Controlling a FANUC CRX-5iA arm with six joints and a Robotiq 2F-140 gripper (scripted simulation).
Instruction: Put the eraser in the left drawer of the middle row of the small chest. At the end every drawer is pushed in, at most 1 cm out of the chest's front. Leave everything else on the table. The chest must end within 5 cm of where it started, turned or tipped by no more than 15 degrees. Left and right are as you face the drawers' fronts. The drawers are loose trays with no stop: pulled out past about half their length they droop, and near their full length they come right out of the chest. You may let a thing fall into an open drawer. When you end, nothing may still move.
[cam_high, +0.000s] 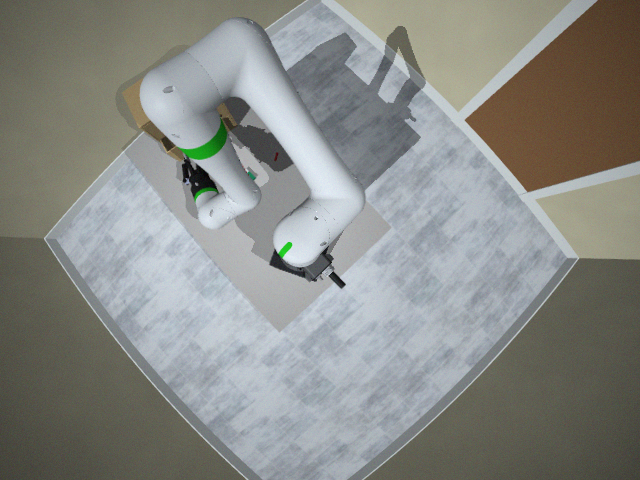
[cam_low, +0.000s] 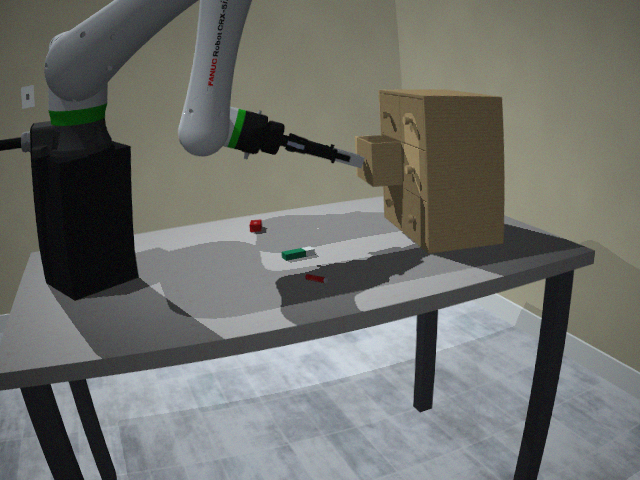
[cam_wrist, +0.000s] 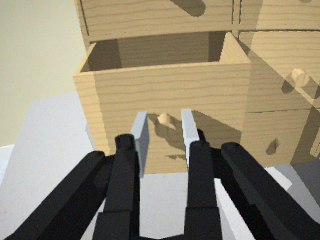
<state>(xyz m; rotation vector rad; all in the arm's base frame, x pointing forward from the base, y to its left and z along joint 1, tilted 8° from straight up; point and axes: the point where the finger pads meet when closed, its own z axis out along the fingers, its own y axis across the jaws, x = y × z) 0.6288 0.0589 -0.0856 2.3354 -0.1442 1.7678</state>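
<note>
The small chest (cam_low: 465, 170) (cam_high: 133, 105) stands upright at the table's far end. Its left middle-row drawer (cam_low: 386, 163) (cam_wrist: 112, 90) is pulled partly out and looks level; its floor is hidden. The other visible drawers look pushed in. My gripper (cam_low: 357, 160) (cam_wrist: 165, 124) is open a little, in front of that drawer. In the wrist view its fingertips stand either side of the drawer's round knob (cam_wrist: 164, 119), with gaps on both sides. The eraser (cam_low: 294, 254) (cam_high: 251, 175), green with a white end, lies on the table in front of the chest.
A red cube (cam_low: 255, 225) and a small red cylinder (cam_low: 314, 278) (cam_high: 276, 156) lie on the table (cam_low: 237, 330), on either side of the eraser. The upper-row drawers have round knobs that cast long shadows. The arm hides much of the chest in the top view.
</note>
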